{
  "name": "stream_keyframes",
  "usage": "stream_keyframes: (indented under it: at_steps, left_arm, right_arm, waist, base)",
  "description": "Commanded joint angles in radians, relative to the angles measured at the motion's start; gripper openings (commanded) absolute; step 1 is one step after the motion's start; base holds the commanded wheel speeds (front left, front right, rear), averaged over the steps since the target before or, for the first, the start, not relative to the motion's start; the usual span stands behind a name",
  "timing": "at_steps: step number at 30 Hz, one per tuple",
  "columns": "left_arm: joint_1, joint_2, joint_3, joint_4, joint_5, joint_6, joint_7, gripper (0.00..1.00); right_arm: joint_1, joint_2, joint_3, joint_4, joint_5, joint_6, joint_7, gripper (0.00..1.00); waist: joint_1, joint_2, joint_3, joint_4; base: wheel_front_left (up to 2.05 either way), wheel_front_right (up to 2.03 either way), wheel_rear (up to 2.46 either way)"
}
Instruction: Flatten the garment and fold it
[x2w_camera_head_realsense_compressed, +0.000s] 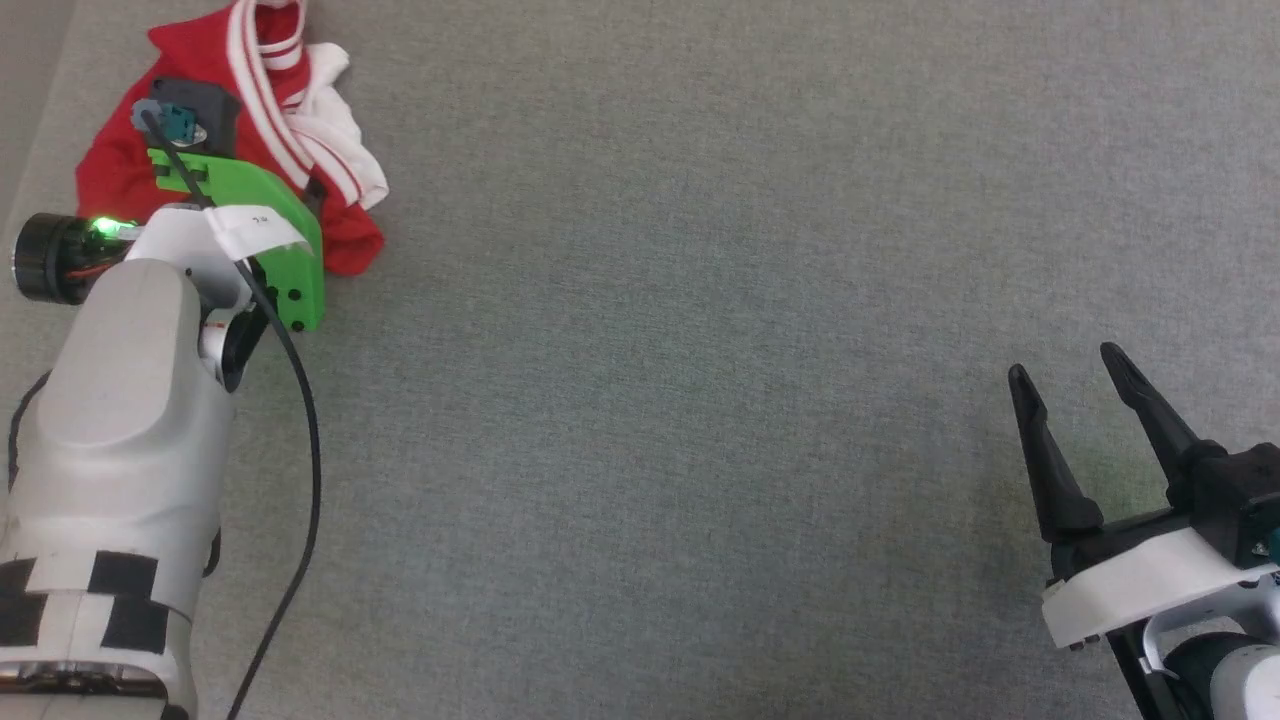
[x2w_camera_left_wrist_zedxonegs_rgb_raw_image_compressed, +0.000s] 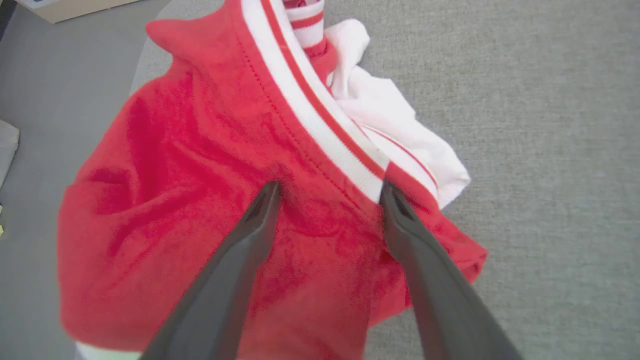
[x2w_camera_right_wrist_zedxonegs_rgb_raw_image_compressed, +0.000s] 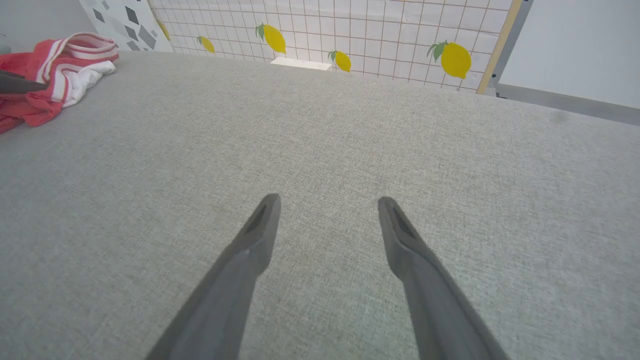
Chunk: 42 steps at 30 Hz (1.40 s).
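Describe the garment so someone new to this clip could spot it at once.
On the wide grey surface, look to its far left. The crumpled red jersey lies there below the open fingers of the left gripper, marked by white-and-red striped trim.

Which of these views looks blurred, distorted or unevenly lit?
Left wrist view: the garment is soft and smeared, close to the lens. Right wrist view: crisp, but wide-angle bending curves the far edge of the grey surface. Head view: even, soft light, no glare, faint shadows.
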Motion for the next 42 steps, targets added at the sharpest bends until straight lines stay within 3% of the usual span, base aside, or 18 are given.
stream_keyframes:
  at_steps: [1, 5, 7, 15, 22, 29, 37, 42]
  left_arm:
    - [-0.027, 0.004, -0.003, 0.029, 0.007, 0.009, 0.005, 1.0]
    - [-0.059, 0.003, -0.012, 0.099, 0.008, 0.015, 0.016, 1.0]
    - [-0.073, 0.0, -0.019, 0.122, 0.001, 0.007, 0.016, 0.0]
    - [-0.1, 0.01, -0.046, 0.163, -0.017, -0.011, -0.054, 0.0]
    - [-0.11, 0.027, -0.076, 0.12, -0.04, -0.017, -0.191, 0.0]
    - [-0.11, 0.069, -0.251, -0.074, -0.16, -0.018, -0.247, 0.0]
    - [-0.101, 0.145, -0.421, -0.346, -0.38, -0.019, -0.156, 0.0]
    - [-0.074, 0.152, -0.467, -0.476, -0.441, -0.019, -0.105, 0.0]
  right_arm:
    - [-0.006, 0.0, 0.002, -0.01, -0.01, -0.001, -0.006, 1.0]
    - [-0.006, 0.0, 0.006, -0.015, -0.014, -0.001, -0.007, 1.0]
    - [-0.006, 0.001, 0.003, -0.015, -0.016, -0.001, -0.007, 1.0]
    - [-0.003, 0.007, 0.002, 0.021, -0.016, -0.001, -0.012, 1.0]
    - [0.002, 0.02, 0.009, 0.083, 0.001, -0.001, -0.017, 1.0]
    - [0.019, 0.036, 0.022, 0.132, 0.018, -0.001, -0.018, 1.0]
    - [0.01, 0.049, 0.009, 0.162, 0.022, -0.001, -0.022, 1.0]
    - [-0.018, 0.053, -0.009, 0.162, 0.016, -0.001, -0.026, 1.0]
  waist:
    - [-0.0002, 0.0, 0.023, -0.015]
    - [-0.0002, 0.0, 0.038, -0.016]
    - [-0.0002, 0.0, 0.042, -0.016]
    - [-0.0002, 0.0, -0.021, -0.01]
    - [-0.0002, 0.0, -0.166, -0.003]
    - [-0.0002, 0.0, -0.298, -0.004]
    - [-0.0002, 0.0, -0.377, -0.057]
    - [-0.0002, 0.0, -0.372, -0.122]
  base:
    - [0.0, 0.0, 0.0]
    - [0.0, 0.0, 0.0]
    - [0.0, 0.0, 0.0]
    - [0.0, 0.0, 0.0]
    - [0.0, 0.0, 0.0]
    - [0.0, 0.0, 0.0]
    - [0.0, 0.0, 0.0]
    - [0.0, 0.0, 0.0]
